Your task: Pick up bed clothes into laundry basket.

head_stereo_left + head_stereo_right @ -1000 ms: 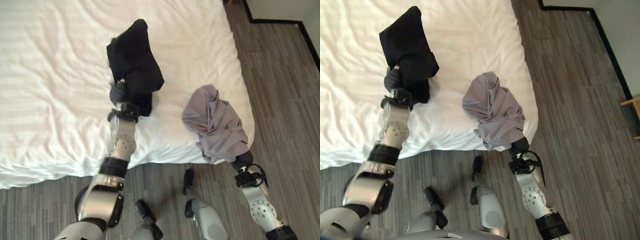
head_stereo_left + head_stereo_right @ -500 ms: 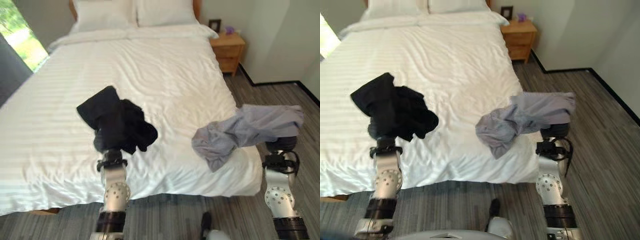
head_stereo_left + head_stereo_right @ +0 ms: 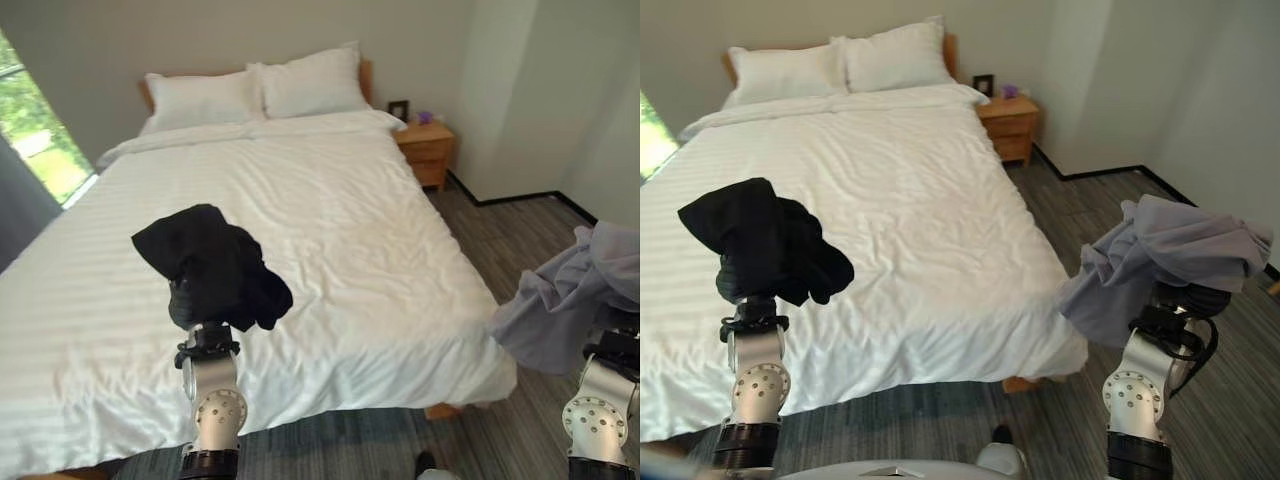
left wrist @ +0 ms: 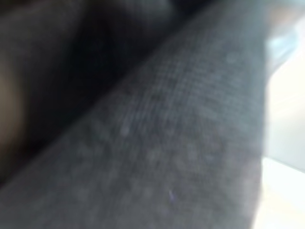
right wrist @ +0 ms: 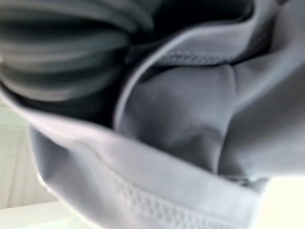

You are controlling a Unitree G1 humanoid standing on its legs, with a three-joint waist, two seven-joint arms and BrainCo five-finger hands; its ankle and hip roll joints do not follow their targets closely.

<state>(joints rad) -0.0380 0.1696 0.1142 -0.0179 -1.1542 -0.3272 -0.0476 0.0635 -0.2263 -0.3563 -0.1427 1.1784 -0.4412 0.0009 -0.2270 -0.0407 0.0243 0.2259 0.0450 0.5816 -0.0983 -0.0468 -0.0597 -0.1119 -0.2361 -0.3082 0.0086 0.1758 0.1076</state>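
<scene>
Left hand [image 3: 192,300]: fingers buried in a crumpled black cloth garment [image 3: 210,262]; their state cannot be told. The garment is bunched over the hand and held raised above the near edge of the white striped bed [image 3: 330,220].

Right hand [image 3: 1200,298]: fingers hidden under a loose grey-lavender cloth garment [image 3: 1160,260]; their state cannot be told. The garment is draped over the hand and hangs clear of the bed, over the grey plank floor [image 3: 1090,200] at the bed's corner.

Laundry basket: not located.

Risks, as judged: either garment may slide off if merely draped. The grey one's long trailing fold could snag or drag during carrying.
</scene>
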